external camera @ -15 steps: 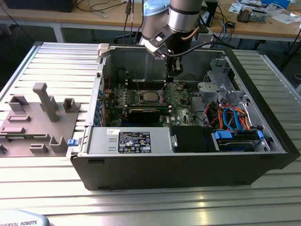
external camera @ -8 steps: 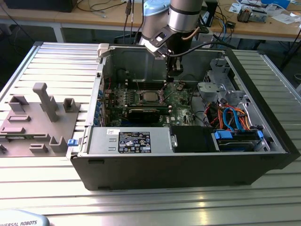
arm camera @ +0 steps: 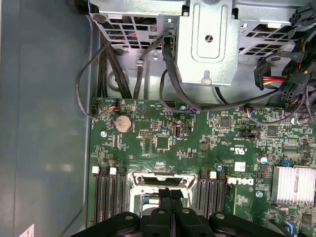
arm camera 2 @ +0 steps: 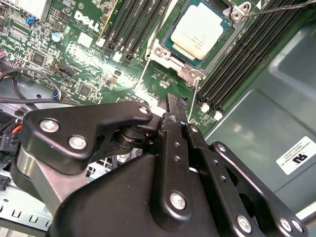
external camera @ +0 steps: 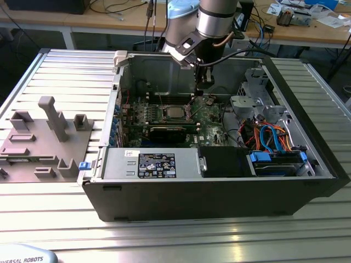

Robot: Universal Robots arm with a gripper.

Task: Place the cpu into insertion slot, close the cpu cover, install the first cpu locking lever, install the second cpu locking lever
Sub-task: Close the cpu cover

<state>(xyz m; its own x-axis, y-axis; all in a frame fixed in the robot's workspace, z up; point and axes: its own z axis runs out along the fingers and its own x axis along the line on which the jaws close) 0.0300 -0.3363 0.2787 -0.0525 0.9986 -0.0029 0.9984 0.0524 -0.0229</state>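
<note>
One cpu (arm camera 2: 200, 29) sits in the insertion slot (arm camera 2: 216, 55); fingers (arm camera 2: 173, 133) seemingly closed.

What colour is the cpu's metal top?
Silver-grey; the cpu shows best in the second wrist view.

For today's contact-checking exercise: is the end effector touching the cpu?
Apart. The second wrist view shows the end effector short of the cpu, with green motherboard visible between them.

Cpu (arm camera 2: 197, 29) top was smooth, dull silver metal. Gripper (arm camera 2: 174, 101) was matt black, screws shiny. Case panel (arm camera: 44, 123) was dull grey metal.
</note>
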